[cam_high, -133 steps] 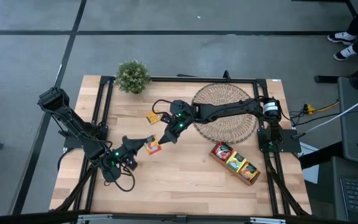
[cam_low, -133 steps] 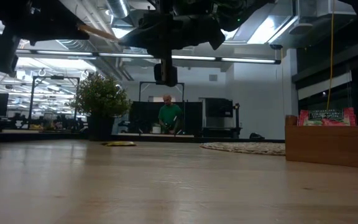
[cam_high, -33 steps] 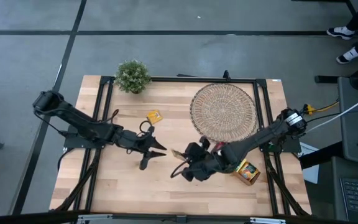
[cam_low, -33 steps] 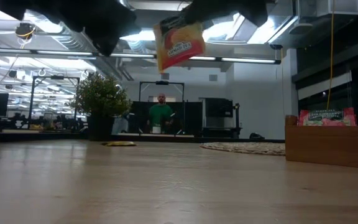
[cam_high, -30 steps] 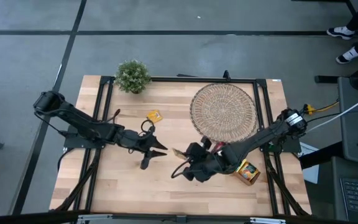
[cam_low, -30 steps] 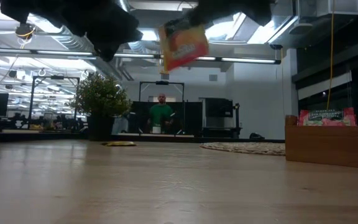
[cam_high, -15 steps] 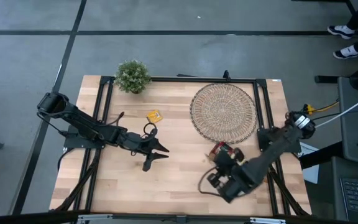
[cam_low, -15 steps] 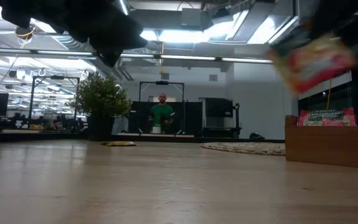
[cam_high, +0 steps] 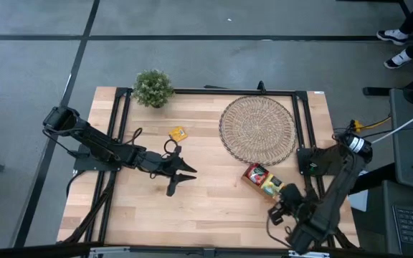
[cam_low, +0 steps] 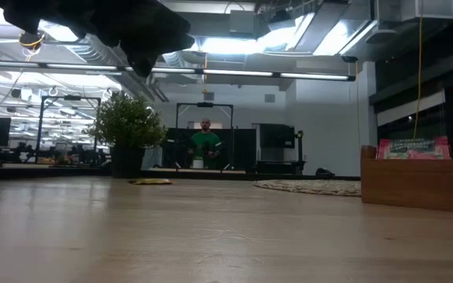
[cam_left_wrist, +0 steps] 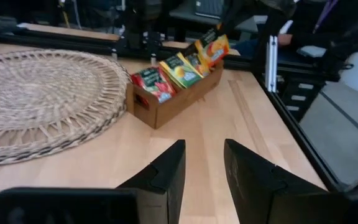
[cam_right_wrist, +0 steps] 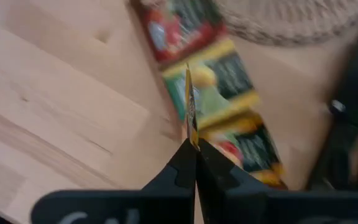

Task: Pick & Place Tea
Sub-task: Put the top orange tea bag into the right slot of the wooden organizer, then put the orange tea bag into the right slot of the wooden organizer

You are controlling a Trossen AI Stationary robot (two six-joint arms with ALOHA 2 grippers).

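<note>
Tea sachet [cam_right_wrist: 191, 115], pinched edge-on between the closed fingers of the right gripper [cam_right_wrist: 195, 152], hangs over the wooden compartment tray [cam_left_wrist: 180, 90] at the table's [cam_high: 214, 201] right side, where red, green and yellow sachets [cam_left_wrist: 180, 67] stand in rows. From above, the right arm reaches in from the near right corner, its gripper just past the tray's [cam_high: 255, 179] near end. Across the table, the left gripper [cam_high: 185, 174] hovers above bare wood with fingers spread and nothing between them. One yellow sachet [cam_high: 177, 133] lies flat near the potted plant [cam_high: 153, 87], well apart from the round woven mat [cam_high: 257, 130]
</note>
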